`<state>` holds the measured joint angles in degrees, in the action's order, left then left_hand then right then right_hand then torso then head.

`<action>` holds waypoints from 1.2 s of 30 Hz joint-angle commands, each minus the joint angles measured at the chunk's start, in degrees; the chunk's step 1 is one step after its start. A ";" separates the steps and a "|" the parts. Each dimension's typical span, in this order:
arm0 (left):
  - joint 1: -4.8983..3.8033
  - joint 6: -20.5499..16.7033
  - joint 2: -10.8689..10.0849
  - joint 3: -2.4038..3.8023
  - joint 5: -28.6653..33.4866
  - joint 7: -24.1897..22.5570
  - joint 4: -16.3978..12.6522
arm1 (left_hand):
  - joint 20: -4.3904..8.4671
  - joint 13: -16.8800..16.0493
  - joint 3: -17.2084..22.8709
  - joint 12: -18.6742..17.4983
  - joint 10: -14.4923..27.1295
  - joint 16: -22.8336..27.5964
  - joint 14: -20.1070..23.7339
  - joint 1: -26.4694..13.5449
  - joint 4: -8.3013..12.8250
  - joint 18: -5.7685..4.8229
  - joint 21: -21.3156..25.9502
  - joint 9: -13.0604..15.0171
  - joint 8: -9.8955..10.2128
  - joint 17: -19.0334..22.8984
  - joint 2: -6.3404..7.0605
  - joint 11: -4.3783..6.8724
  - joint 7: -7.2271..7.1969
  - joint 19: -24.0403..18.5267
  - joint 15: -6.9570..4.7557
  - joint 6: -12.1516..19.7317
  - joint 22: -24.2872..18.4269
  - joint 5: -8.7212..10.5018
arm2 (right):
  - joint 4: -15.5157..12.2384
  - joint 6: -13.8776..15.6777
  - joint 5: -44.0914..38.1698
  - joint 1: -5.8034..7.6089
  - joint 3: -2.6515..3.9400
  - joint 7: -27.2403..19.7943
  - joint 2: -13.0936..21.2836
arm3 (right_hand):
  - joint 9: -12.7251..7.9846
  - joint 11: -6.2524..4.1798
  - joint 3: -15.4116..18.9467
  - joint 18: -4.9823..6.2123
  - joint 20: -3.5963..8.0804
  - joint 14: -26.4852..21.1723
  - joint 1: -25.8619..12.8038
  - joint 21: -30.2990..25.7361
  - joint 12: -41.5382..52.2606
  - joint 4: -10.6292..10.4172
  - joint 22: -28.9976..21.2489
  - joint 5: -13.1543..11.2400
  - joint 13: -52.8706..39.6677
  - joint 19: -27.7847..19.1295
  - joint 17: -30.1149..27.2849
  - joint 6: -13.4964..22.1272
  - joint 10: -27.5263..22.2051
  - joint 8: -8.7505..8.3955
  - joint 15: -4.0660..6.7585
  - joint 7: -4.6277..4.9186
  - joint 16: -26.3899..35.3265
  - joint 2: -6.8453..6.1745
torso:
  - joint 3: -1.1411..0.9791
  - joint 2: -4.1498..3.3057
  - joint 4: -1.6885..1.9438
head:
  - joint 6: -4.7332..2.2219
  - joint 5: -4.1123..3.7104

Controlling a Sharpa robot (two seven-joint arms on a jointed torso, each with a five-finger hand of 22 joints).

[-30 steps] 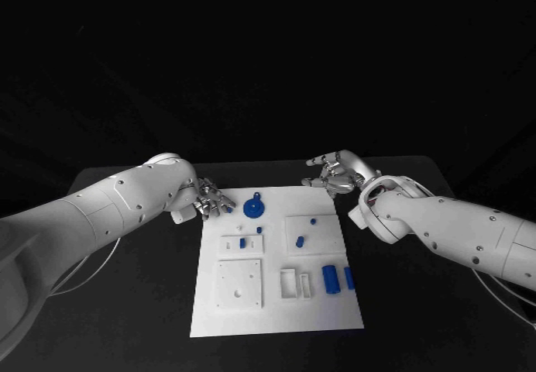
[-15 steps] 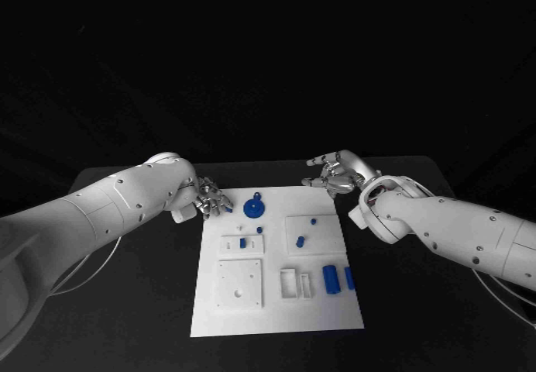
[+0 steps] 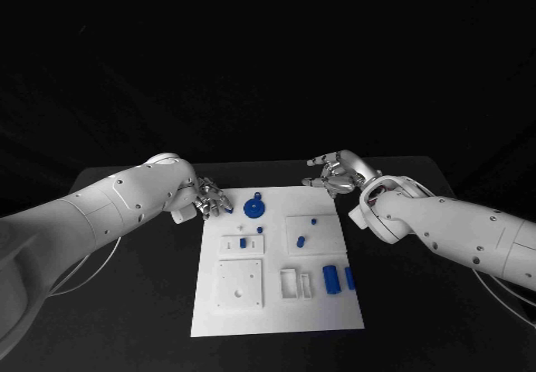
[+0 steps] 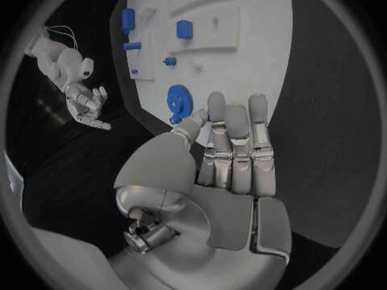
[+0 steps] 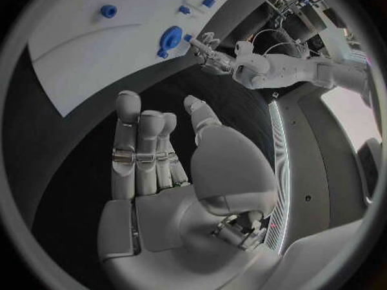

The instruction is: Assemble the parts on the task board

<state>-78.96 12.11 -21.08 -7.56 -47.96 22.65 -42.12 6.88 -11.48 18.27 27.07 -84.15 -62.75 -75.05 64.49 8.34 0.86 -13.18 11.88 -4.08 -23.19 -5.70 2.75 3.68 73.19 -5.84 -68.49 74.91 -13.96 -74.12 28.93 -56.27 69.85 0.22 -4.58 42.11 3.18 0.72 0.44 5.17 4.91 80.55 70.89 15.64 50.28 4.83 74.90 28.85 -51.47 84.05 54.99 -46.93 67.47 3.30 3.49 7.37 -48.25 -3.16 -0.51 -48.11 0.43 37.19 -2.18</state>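
Both hands are at the far end of the black table (image 3: pixel 134 302), one at each far corner of the task board (image 3: pixel 280 310), and neither holds anything. The left hand (image 3: pixel 210 200) sits just off the board's far left corner, its silver fingers (image 4: pixel 234 148) lying nearly straight and side by side, the thumb angled away from them, palm bare; from its wrist view the fingertips point toward the blue gear (image 4: pixel 179 101) without touching it. The right hand (image 3: pixel 335 177) hangs beyond the far right corner, clear of the board, its fingers (image 5: pixel 141 148) likewise extended and close together with the thumb spread to one side, nothing between them. The board is a flat white matte plate lying lengthwise away from the robot, with raised white square blocks (image 3: pixel 240 284) on it. The gear (image 3: pixel 255 208) is a toothed blue disc with a small stem, lying near the far left of the board. Small blue pegs (image 3: pixel 300 241) stand in the middle blocks, and a ribbed blue cylinder (image 3: pixel 331 278) lies beside a thinner blue bar (image 3: pixel 349 277) toward the near right. The arms are smooth white shells; the hands look like polished metal.
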 commanded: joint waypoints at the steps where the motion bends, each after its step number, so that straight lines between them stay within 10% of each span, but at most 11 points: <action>1: 0.02 -1.26 -0.27 0.00 1.01 -0.77 -0.65 | 0.42 -0.13 2.73 0.41 -2.24 -0.62 -0.43 -0.51 1.86 -0.67 -0.65 3.46 0.05 -0.41 1.25 0.50 -2.72 0.10 -0.28 -4.78 1.18 -2.49 | -0.02 -0.44 0.06 0.00 0.03 -0.48 0.00 | -0.01 -0.22 -0.26 0.65 -0.29 0.12 -0.26 0.30 0.40 0.00 1.98 0.14 -0.06 1.99 0.05 0.02 0.05 -0.15 0.11 -0.02 -0.13 0.36 | -0.01 0.05 0.02 | 0.00 0.03; 12: -0.02 -5.33 -4.32 0.04 3.71 -0.62 -7.41 | 0.52 -0.50 5.10 2.43 -2.44 -1.10 -1.23 -3.91 3.62 -0.56 -2.20 4.55 0.14 -1.57 2.50 0.86 -3.52 0.12 -0.43 -7.67 1.15 -7.29 | 0.06 -0.46 0.27 0.00 0.02 -0.50 0.24 | -0.01 -0.24 -0.32 0.64 -0.27 0.13 -0.35 0.35 0.43 0.04 1.95 1.01 -0.12 1.97 0.09 -0.01 0.06 -0.15 0.13 -0.02 -0.14 0.31 | 0.02 0.22 0.28 | -0.19 0.32; 25: -0.03 -14.12 -14.28 -0.24 4.11 -0.39 -23.57 | 0.65 -1.07 6.14 6.11 -2.65 -0.58 -3.72 -6.78 6.06 -0.20 -4.33 4.57 0.23 -3.66 3.05 1.38 -4.26 0.90 -0.70 -10.32 1.10 -11.02 | 0.73 -0.56 0.57 -0.01 0.02 -0.53 0.48 | -0.01 -0.27 -0.52 0.63 -0.25 0.13 -0.36 0.46 0.44 0.13 1.97 2.05 -0.15 1.97 0.11 -0.09 0.10 -0.15 0.15 -0.03 -0.13 0.25 | 0.16 1.13 1.20 | 0.35 0.35; 36: 0.07 -19.32 -19.86 -3.11 2.80 -0.75 -33.82 | 0.77 -1.69 5.99 8.15 -2.70 -0.91 -4.74 -7.44 6.13 -0.20 -5.47 4.66 0.21 -5.24 3.09 1.71 -4.73 1.27 -0.89 -11.79 1.14 -11.22 | 1.25 -0.64 0.66 -0.03 0.01 -0.59 0.52 | -0.01 -0.30 -0.76 0.61 -0.22 0.12 -0.43 0.52 0.37 0.27 1.99 3.02 -0.13 1.96 0.10 -0.09 0.06 -0.15 0.17 -0.03 -0.10 0.18 | 0.24 1.43 1.34 | 0.89 0.67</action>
<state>-78.89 -3.61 -40.80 -10.69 -44.64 22.61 -75.28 7.69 -13.15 24.48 34.97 -84.62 -63.64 -79.44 57.40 14.33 0.86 -18.50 16.42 -3.94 -28.38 -2.23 3.54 3.68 74.01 -6.74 -69.10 74.94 -25.01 -72.87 28.88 -55.66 69.84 0.21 -4.59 42.62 3.18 0.72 0.12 5.17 4.91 80.55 70.89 15.84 50.56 5.14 74.91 31.51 -51.56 84.05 55.03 -46.93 67.47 3.30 3.48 7.36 -48.25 -3.16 -0.27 -46.77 1.69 38.00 -1.57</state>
